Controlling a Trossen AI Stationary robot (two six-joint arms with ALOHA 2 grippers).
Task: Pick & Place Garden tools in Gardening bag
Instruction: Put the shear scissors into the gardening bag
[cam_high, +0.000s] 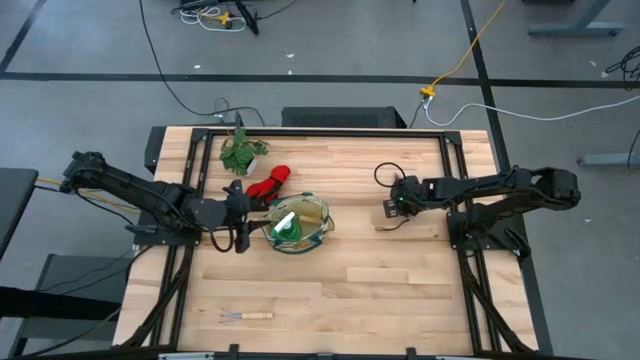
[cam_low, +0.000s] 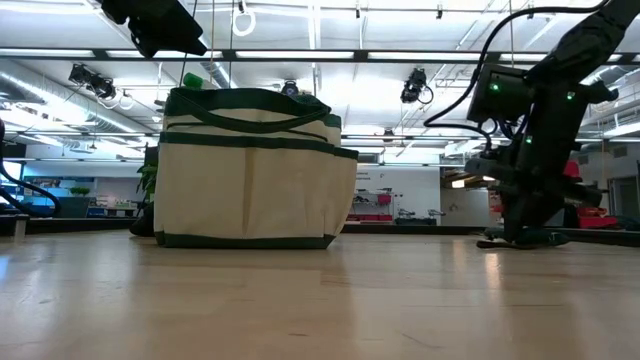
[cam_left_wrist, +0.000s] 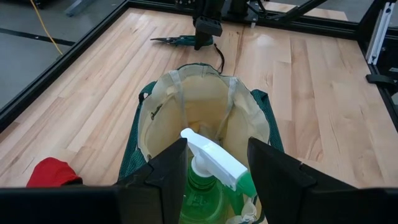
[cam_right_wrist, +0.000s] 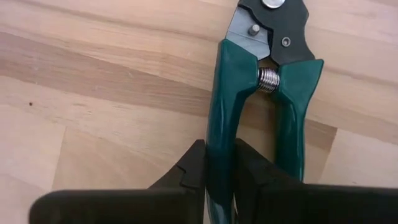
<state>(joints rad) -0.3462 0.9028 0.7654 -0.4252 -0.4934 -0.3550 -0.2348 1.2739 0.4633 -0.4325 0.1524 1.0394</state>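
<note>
The beige canvas bag (cam_high: 312, 222) with green trim stands open at the table's middle, and it also shows in the low view (cam_low: 250, 180). The green spray bottle (cam_left_wrist: 208, 177) stands inside it. My left gripper (cam_left_wrist: 214, 165) is open above the bag's left rim, one finger on either side of the bottle's white head, apart from it. My right gripper (cam_right_wrist: 217, 152) is down at the table right of the bag, shut on the green-handled pruning shears (cam_right_wrist: 267, 62). The red gloves (cam_high: 268, 185) lie behind the bag. One wooden-handled fork (cam_high: 245, 316) lies near the front edge. My right gripper pinches one handle of the shears (cam_right_wrist: 219, 124) between its two fingers, below the spring and pivot. The fingers point down from above and close across the handle's width. The shears lie flat on the table, the other handle (cam_right_wrist: 292, 124) free beside the fingers.
A leafy green plant bunch (cam_high: 240, 152) lies at the far left behind the gloves. Black frame rails (cam_high: 470, 200) run along the table's sides. Bare wood lies in front of the bag and between the bag and the right arm.
</note>
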